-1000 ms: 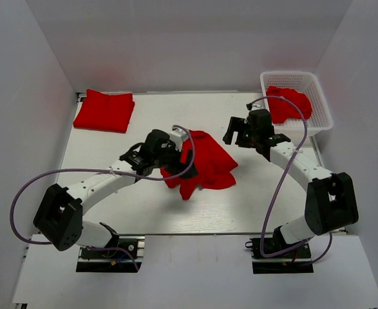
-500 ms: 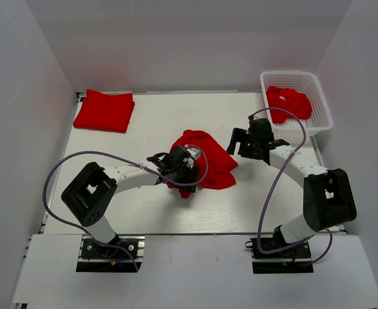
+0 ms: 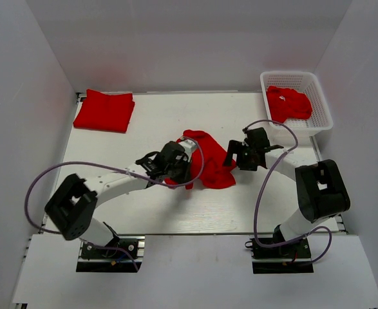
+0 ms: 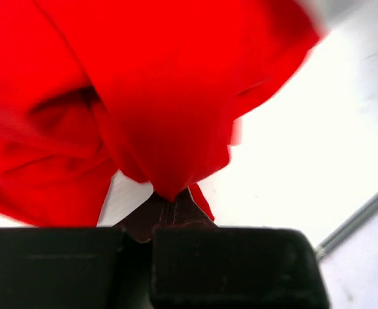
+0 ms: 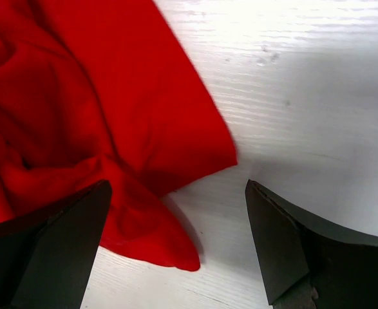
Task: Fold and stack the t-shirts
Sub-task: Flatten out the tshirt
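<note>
Left arm [image 3: 111, 183]: forearm low, stretched rightward.
Left gripper [image 4: 169, 201]: fingers pressed together, pinching the crumpled t-shirt [image 4: 143, 96].
Right arm [image 3: 288, 162]: elbow folded, forearm reaching leftward.
Right gripper [image 5: 176, 248]: fingers spread wide, angled downward.

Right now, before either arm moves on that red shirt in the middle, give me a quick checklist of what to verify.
1. Hold: the left gripper is shut on the crumpled t-shirt: ok.
2. Readiness: the right gripper is open at the shirt's edge: ok.
3. Contact: the right gripper touches the cloth: cannot tell.
4. Layout: the crumpled t-shirt lies flat for folding: not ok, bunched.
5. Stack: the folded t-shirt sits far left, apart from both arms: ok.
</note>
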`<state>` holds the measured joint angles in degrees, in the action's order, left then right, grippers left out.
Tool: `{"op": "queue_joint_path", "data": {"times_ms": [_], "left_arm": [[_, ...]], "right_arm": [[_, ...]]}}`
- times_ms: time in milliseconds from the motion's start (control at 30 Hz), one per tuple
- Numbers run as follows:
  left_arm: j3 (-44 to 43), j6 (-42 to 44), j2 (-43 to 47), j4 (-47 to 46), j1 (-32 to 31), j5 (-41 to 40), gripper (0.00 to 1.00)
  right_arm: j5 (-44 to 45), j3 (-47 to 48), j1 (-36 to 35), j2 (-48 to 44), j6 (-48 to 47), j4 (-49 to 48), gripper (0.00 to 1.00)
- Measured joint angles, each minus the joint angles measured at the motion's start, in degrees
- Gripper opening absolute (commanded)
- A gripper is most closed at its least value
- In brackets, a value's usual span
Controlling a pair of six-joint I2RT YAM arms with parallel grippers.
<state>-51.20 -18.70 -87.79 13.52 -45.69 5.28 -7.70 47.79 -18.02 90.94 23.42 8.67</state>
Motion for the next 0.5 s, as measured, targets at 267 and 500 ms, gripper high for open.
{"op": "queue_joint_path", "data": {"times_ms": [267, 500], "left_arm": [[1.4, 0.0, 11.8, -3.5, 0.2, -3.0, 0.0], [2.0, -0.7, 11.7, -2.8, 0.2, -6.0, 0.0]], "right_arm": [[-6.5, -1.2, 0.0, 0.3, -1.4, -3.1, 0.9], [-8.3, -5.0, 0.0, -3.2, -4.0, -3.1, 0.9]]}}
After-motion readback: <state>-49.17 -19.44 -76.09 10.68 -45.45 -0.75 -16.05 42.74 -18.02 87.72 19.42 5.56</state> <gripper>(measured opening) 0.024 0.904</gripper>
